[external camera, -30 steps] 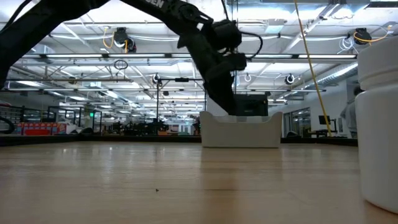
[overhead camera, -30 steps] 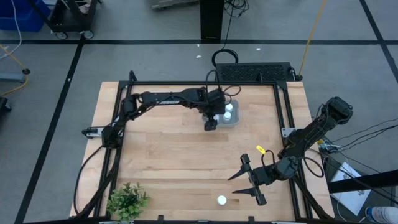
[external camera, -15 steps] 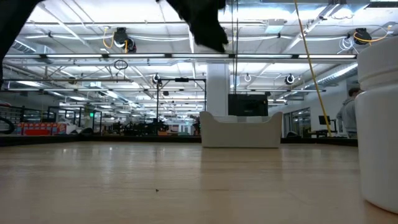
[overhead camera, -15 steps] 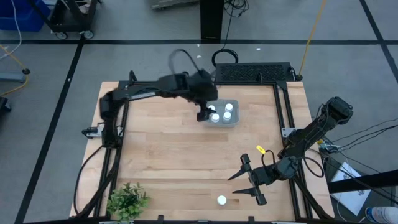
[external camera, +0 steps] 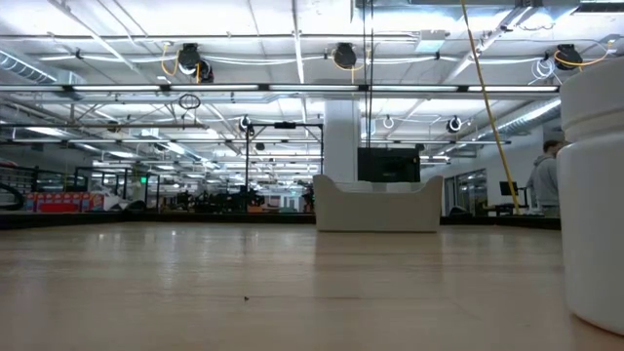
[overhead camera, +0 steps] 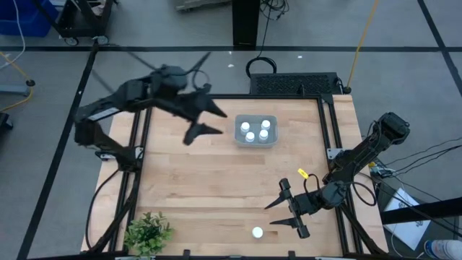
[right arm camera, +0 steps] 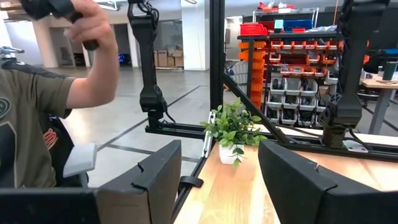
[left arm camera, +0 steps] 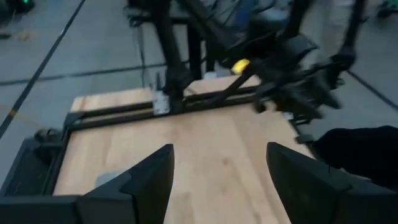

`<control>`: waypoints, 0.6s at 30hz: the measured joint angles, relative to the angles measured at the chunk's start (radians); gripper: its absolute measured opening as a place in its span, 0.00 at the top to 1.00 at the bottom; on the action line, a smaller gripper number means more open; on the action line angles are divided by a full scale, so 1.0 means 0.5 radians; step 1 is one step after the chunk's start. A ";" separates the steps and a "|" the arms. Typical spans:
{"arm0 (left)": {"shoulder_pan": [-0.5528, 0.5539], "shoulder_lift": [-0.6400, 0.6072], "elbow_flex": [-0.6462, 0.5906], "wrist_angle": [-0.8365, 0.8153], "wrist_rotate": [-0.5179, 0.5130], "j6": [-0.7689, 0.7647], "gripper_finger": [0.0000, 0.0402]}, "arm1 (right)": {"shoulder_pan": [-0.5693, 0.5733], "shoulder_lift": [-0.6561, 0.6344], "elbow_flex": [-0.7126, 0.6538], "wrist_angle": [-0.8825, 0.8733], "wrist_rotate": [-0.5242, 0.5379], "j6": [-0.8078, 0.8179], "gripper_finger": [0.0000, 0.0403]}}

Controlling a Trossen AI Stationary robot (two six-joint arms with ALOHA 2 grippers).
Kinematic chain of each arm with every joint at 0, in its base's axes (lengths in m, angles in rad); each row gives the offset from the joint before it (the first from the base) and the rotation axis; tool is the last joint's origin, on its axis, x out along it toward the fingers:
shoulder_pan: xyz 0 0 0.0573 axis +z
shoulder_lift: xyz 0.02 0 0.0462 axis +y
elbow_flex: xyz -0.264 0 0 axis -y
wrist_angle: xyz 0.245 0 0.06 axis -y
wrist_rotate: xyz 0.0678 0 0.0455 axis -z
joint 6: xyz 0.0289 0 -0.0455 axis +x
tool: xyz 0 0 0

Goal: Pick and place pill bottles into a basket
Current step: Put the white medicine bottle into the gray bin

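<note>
Pill bottles number five here: four stand with white caps up inside the basket (overhead camera: 257, 132), a shallow grey-blue tray at the far middle of the wooden table (overhead camera: 216, 180), and the fifth bottle (overhead camera: 257, 232) stands alone near the table's near edge, well apart from the tray. In the low view that lone bottle (external camera: 593, 195) looms large at the right edge, and the basket (external camera: 377, 205) shows far off across the boards as a pale walled tray. The left pincer (overhead camera: 206, 121) hangs over the far left part of the table, to the left of the basket and clear of it, its two fingers spread wide with nothing between them; its wrist view shows the same wide gap (left arm camera: 219, 177) above bare wood. The right pincer (overhead camera: 286, 211) is held high near the right front of the table, clear of the lone bottle and not touching it, fingers spread wide and empty. A small green plant (overhead camera: 148, 232) stands at the near left corner. In the right wrist view a person's raised hand (right arm camera: 94, 28) shows beyond the table.
</note>
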 joint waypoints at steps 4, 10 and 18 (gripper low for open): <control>-0.136 -0.149 -0.060 0.004 -0.018 -0.002 0.38 | 0.001 0.000 0.000 0.001 0.001 0.000 0.48; -0.398 -0.316 -0.220 0.080 -0.020 0.049 0.40 | 0.000 0.000 0.001 0.031 0.001 -0.016 0.48; -0.713 -0.588 -0.671 0.396 -0.371 0.059 0.46 | 0.000 0.000 0.001 0.061 0.000 -0.062 0.48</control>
